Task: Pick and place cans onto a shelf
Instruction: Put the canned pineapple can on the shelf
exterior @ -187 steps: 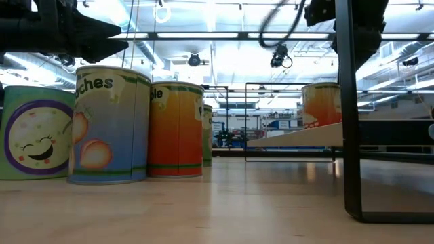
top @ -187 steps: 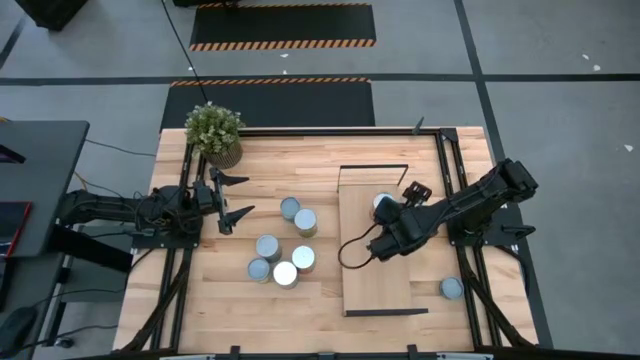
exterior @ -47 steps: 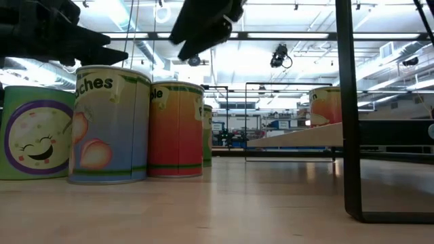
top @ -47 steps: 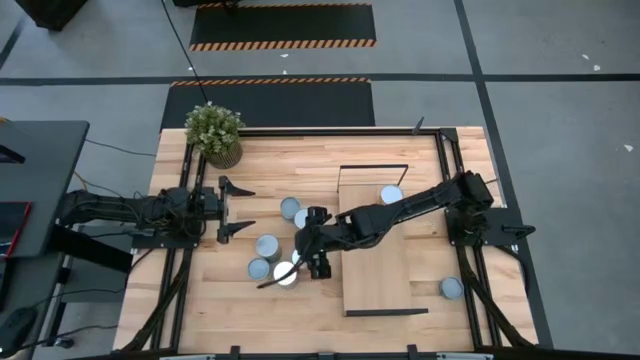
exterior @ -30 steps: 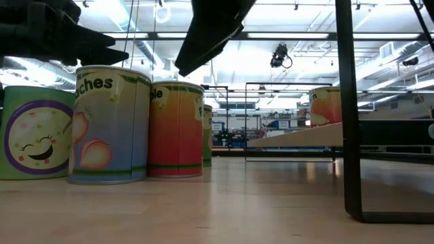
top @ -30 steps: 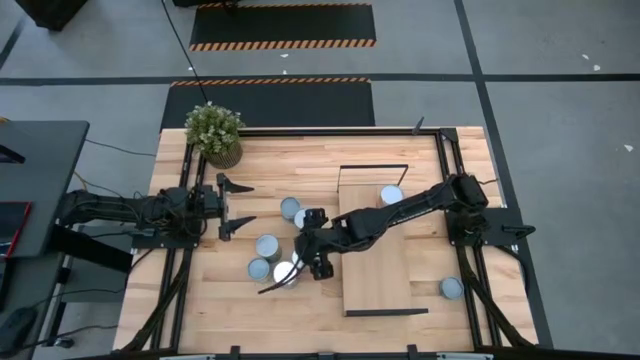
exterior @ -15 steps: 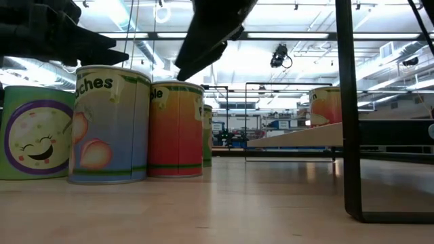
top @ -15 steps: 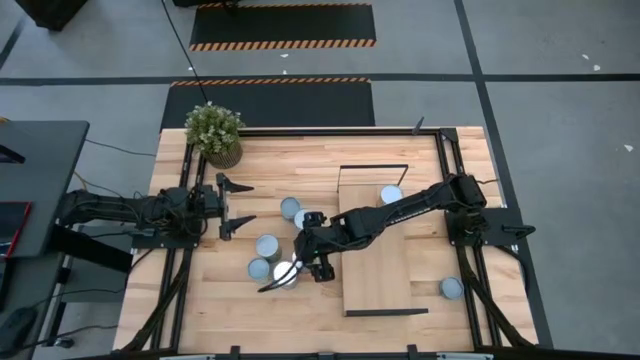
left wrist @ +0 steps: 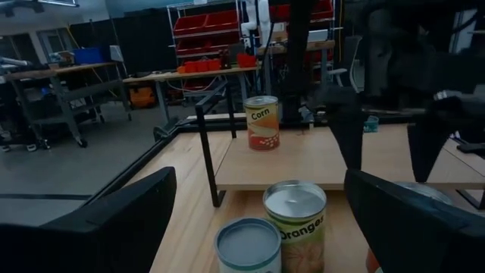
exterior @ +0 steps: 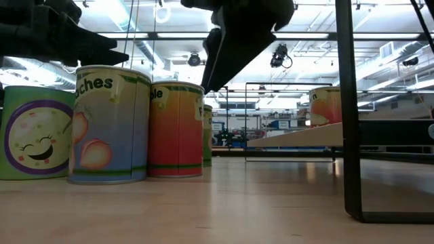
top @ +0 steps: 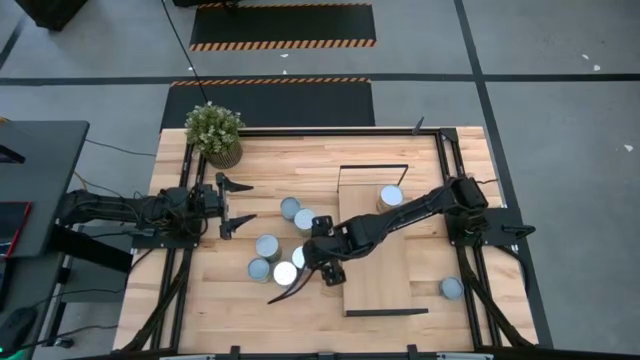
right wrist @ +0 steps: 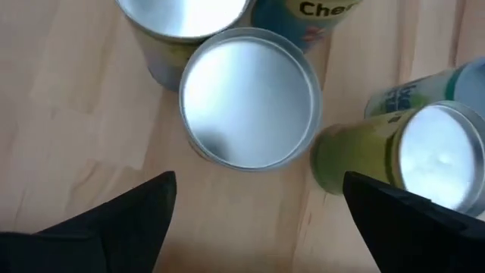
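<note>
Several cans stand on their bases in a cluster on the table's left half (top: 267, 246). In the low view they show as a green one (exterior: 37, 132), a peach one (exterior: 108, 125) and an orange one (exterior: 175, 129). One more can (top: 390, 197) stands on the shelf (top: 378, 262), and another (top: 452, 288) sits near the right front corner. My right gripper (top: 300, 283) hangs open and tipped down at the cluster's right side. Its fingers stand apart, short of a silver-topped can (right wrist: 248, 97), and touch nothing. My left gripper (top: 240, 200) waits open at the left, level.
A potted plant (top: 214, 130) stands at the far left corner. The shelf's black end frame (exterior: 349, 115) rises at the right of the low view. A green-sided can (right wrist: 424, 155) stands close beside the silver-topped one. Bare table lies along the near edge (top: 230, 320).
My right gripper has gone left from the shelf toward the cans and a little down, tipping further downward at the cluster's right side. The can on the shelf has shifted a little; the other cans have not moved.
</note>
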Tool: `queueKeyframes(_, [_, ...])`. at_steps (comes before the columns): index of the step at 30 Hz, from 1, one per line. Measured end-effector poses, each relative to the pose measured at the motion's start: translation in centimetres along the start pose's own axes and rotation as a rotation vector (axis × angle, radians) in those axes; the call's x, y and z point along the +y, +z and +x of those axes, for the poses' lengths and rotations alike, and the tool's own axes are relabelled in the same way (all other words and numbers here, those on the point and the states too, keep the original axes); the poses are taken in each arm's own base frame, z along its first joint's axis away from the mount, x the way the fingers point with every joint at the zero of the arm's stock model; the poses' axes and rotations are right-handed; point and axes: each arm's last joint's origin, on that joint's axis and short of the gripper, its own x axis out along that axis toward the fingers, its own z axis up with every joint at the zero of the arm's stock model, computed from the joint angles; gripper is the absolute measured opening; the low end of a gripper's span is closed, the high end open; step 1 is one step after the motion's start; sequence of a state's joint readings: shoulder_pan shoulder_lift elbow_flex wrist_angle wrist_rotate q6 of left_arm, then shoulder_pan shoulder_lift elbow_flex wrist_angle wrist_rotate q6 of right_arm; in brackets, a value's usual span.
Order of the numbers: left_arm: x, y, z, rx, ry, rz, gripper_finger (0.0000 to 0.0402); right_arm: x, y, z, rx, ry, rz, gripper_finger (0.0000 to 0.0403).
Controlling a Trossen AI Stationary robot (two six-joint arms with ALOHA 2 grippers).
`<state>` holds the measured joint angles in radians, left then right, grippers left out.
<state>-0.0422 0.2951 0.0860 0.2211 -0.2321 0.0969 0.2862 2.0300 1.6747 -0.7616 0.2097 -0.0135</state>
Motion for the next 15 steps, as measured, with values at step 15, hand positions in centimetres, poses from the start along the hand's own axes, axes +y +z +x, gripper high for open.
queueKeyframes(15, [0.0, 0.0, 0.0, 0.0, 0.0, -0.005, 0.0386, 0.3, -1.0, 4.1, -0.187, 0.035, -0.009, 0.0386])
